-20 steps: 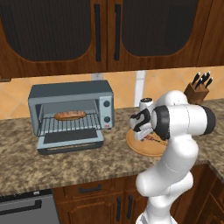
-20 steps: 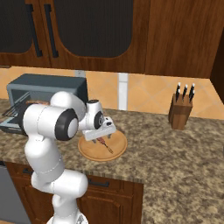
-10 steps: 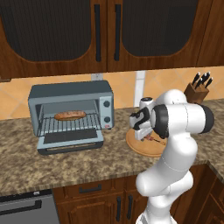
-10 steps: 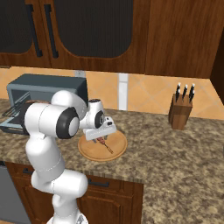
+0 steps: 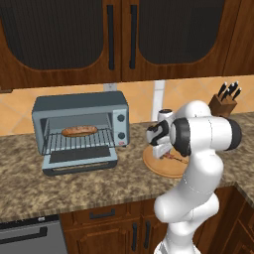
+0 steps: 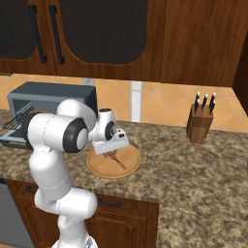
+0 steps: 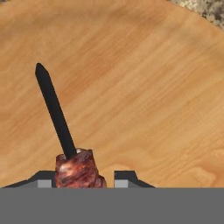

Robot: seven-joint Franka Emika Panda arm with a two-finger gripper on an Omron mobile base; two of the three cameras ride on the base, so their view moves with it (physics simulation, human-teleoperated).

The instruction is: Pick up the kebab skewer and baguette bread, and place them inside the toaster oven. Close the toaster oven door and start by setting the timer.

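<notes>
The kebab skewer (image 7: 55,109) lies on a round wooden board (image 7: 144,87), its dark stick pointing away from the hand. My gripper (image 7: 83,181) is down at the board with its fingertips (image 7: 124,178) tight on either side of the skewer's end meat chunk (image 7: 78,170). From the base views my gripper (image 5: 158,149) (image 6: 112,149) hangs low over the board (image 5: 159,168) (image 6: 104,167), and the kebab skewer (image 6: 117,161) pokes out beneath it. The baguette bread (image 5: 79,131) rests on the wire rack inside the toaster oven (image 5: 79,105) (image 6: 53,93). The toaster oven door (image 5: 80,158) hangs open.
A knife block (image 5: 223,101) (image 6: 199,123) stands at the back right of the granite counter (image 5: 99,183). Dark wood cabinets hang above. A white strip on the tiled wall (image 6: 136,100) rises behind the board.
The jaws have closed from wide open to tight around the skewer's meat chunk. The hand has risen very slightly over the board; the baguette and oven are unchanged.
</notes>
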